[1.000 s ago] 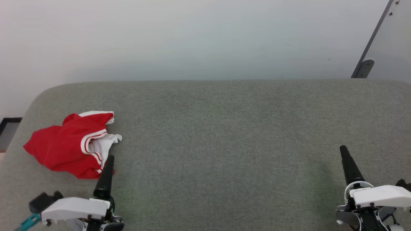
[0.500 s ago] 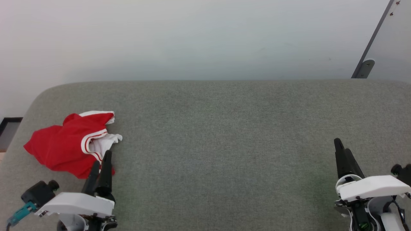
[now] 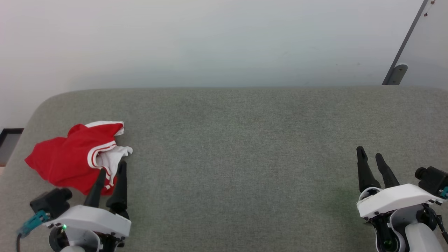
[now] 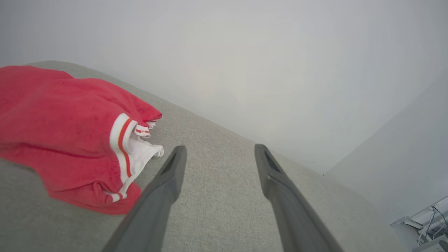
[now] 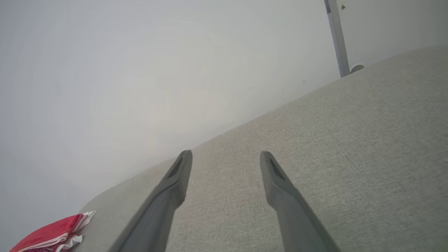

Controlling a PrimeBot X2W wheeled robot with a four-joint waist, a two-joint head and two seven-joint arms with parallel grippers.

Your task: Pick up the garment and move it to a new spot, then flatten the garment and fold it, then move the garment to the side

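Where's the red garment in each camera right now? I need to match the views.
Head view: the garment lies at the left, by the left gripper.
Left wrist view: the garment is on the left side, beside the near finger.
Right wrist view: the garment is in the bottom left corner, far off.
Shared landmark: the grey table and its far edge against the white wall.

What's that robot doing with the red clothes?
A robot is getting ready to pick up a crumpled bright red knit garment with white striped bands, lying on the left of a grey fabric-covered table. Its left pincer is open right beside it, holding nothing. The right pincer is open, far away.
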